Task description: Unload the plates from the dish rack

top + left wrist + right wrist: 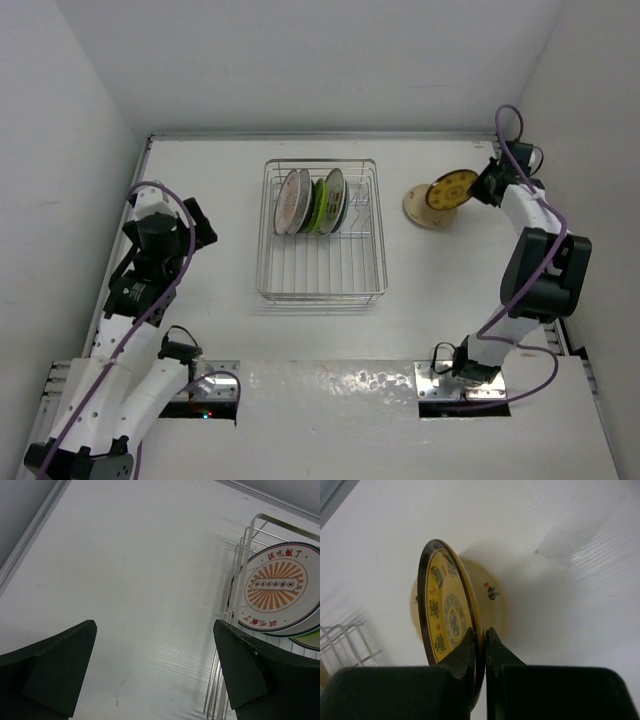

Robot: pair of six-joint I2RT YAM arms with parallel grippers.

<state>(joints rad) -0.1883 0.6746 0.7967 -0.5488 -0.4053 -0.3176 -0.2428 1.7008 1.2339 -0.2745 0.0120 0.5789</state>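
Right end effector (479,636) clamped on rim of yellow plate (447,617), plate tilted; tan plate (496,605) flat on counter (570,610) just beyond. Left end effector (154,626) agape, holding nothing; dish rack (320,295) at its right, plates (312,200) upright inside.

My overhead feed is bright and even, with glare on the table (340,385) at its near edge. Wrist feeds run dimmer (right one soft, perhaps defocus) — faint shadow beside the yellow plate (445,615).
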